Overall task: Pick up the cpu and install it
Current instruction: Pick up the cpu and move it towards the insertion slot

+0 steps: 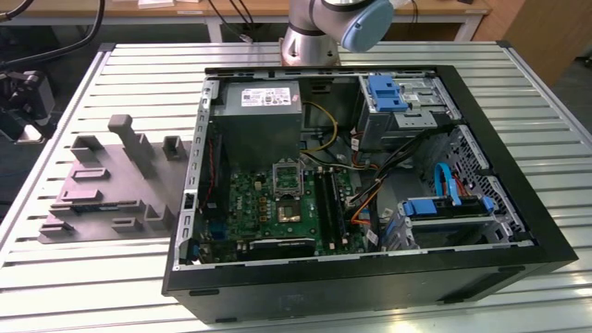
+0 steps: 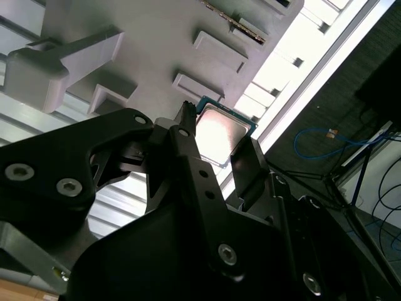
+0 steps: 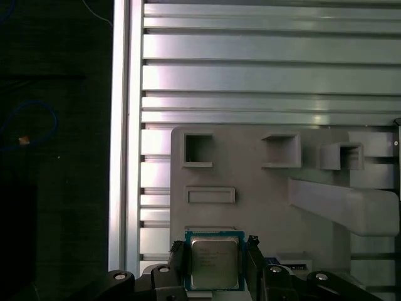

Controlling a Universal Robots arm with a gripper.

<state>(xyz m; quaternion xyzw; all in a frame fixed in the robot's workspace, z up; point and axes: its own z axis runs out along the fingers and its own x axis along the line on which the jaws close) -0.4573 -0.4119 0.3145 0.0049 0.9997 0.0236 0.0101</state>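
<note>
The cpu (image 3: 214,263) (image 2: 220,135) is a small square chip with a pale silvery top and a green rim. It sits between my two black fingers in both wrist views. My gripper (image 3: 215,246) (image 2: 219,128) is shut on its opposite edges and holds it well above the grey moulded tray (image 3: 250,169) (image 2: 156,37). In the exterior view the tray (image 1: 102,187) lies on the slatted table to the left of the open computer case. The silver-framed socket (image 1: 288,177) lies on the green motherboard inside that case.
The black case (image 1: 370,277) holds a big grey metal box (image 1: 259,114), drive cages with blue clips (image 1: 389,94) and loose cables. The arm's base (image 1: 310,41) stands behind the case. The tray carries raised blocks and a tall post (image 1: 129,139). The table edge (image 3: 119,157) runs beside the tray.
</note>
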